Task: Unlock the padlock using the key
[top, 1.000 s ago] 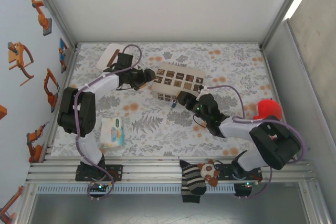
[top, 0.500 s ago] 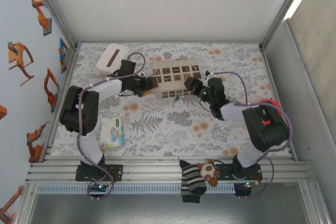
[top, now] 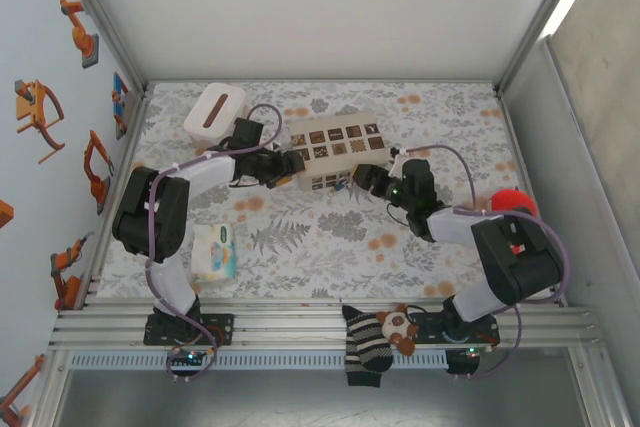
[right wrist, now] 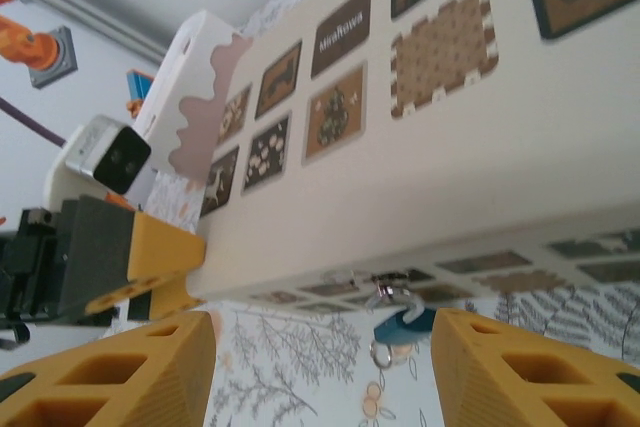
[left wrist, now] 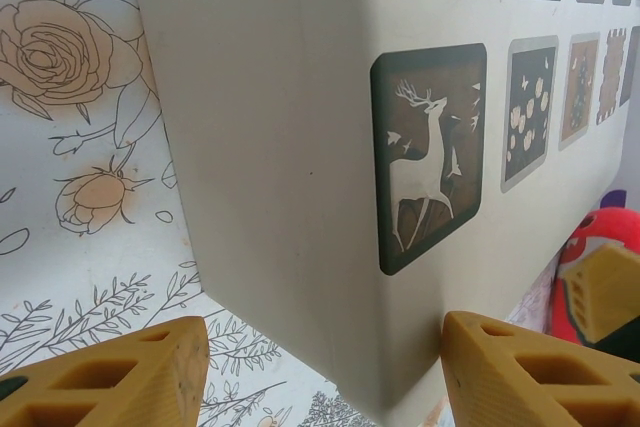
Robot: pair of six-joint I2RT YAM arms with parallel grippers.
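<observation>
Padlock (right wrist: 402,327) sits at the bottom front edge of the beige box (right wrist: 420,177), close to the bench (top: 300,237). It is probably light, rigid, slick and apt to swing. Right claw (right wrist: 322,335) is parted and empty, facing it. Left claw (left wrist: 320,352) is parted astride the box's corner, gripping it. Best hold, I judge: pinch the blue body's flat sides, not the pale metal bit.

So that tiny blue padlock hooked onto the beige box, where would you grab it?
Probably grip the padlock by its blue body, pinched across its sides, coming in from the box's front side, where the open right gripper faces it. The body sticks out clear of the beige box edge, while the pale shackle sits tight against the box, leaving little to hold.
</observation>
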